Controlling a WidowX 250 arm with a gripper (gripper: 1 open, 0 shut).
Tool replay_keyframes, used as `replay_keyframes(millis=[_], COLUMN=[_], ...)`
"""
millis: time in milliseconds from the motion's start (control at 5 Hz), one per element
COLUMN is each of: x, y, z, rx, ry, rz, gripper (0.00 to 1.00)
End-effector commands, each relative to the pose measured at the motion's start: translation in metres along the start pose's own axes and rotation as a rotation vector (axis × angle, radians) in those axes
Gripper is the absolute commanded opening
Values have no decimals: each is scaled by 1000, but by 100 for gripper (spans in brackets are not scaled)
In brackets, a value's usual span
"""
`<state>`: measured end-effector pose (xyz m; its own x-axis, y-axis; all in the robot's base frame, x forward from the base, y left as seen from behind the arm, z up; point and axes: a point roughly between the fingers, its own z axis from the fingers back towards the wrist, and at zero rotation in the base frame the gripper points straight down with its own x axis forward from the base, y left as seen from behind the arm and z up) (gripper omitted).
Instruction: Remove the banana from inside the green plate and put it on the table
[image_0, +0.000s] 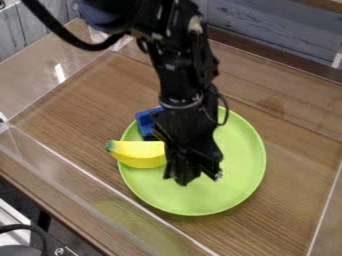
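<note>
1. I see the table (94, 110), a brown wood-grain top with dark streaks.
2. Clear acrylic walls (54, 175) stand along its edges.
3. Directly on the table lies the green plate (234, 195), round and with a low rim, placed toward the near side.
4. I see nothing else resting directly on the wood around the plate.

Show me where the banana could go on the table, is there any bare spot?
Yes. The table is bare wood left of the green plate, up to the clear wall, and also behind the plate on the right. The plate's left edge is crowded: the banana, a blue block and the shut end effector sit close together.
</note>
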<state>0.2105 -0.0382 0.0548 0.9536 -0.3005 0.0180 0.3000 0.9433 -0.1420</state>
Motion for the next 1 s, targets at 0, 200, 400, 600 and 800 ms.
replay_keyframes(millis=[0,200,400,600,800], x=[3,0,2,2,11], y=[17,42,59,73,85], z=[24,44,72,92,98], rx=[19,35,51,69,72], ry=[-48,-60,-90,-111,-110], rz=[36,111,204,273,230], gripper=[0,0,0,0,0])
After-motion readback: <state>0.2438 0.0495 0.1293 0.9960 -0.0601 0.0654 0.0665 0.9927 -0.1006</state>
